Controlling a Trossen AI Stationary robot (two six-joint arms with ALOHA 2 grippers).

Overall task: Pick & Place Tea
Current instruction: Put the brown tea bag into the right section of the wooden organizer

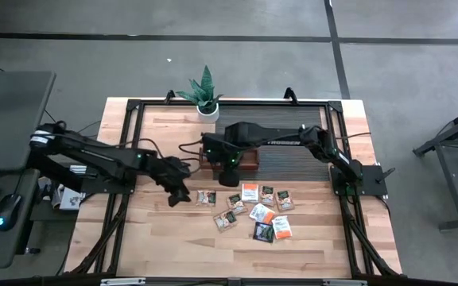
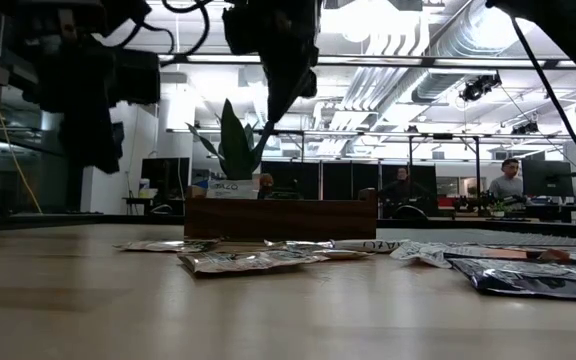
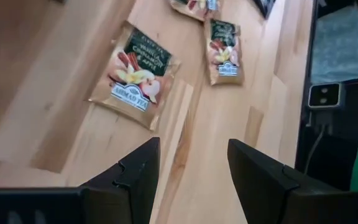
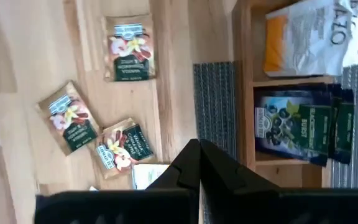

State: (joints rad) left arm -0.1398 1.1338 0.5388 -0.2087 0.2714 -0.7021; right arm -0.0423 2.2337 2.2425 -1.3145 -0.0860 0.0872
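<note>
Several tea sachets (image 1: 254, 210) lie flat on the wooden table, some tan-and-green, some white-and-orange, some dark. My left gripper (image 1: 180, 195) hovers open just left of the group. In its wrist view the left gripper (image 3: 191, 149) is above bare wood, with a tan sachet (image 3: 135, 74) ahead of the fingers. My right gripper (image 1: 230, 176) hangs shut and empty at the near edge of the brown tray (image 1: 250, 162). The right wrist view shows the right gripper (image 4: 197, 149) and the tray (image 4: 244, 81), which holds a white-and-orange sachet (image 4: 309, 37) and dark sachets (image 4: 303, 124).
A potted plant (image 1: 203, 95) stands behind the tray at the far edge. A dark ribbed mat (image 1: 293, 163) lies to the right of the tray. There is bare wood on the near left part of the table (image 1: 149, 238). People sit at desks far off in the room (image 2: 508, 180).
</note>
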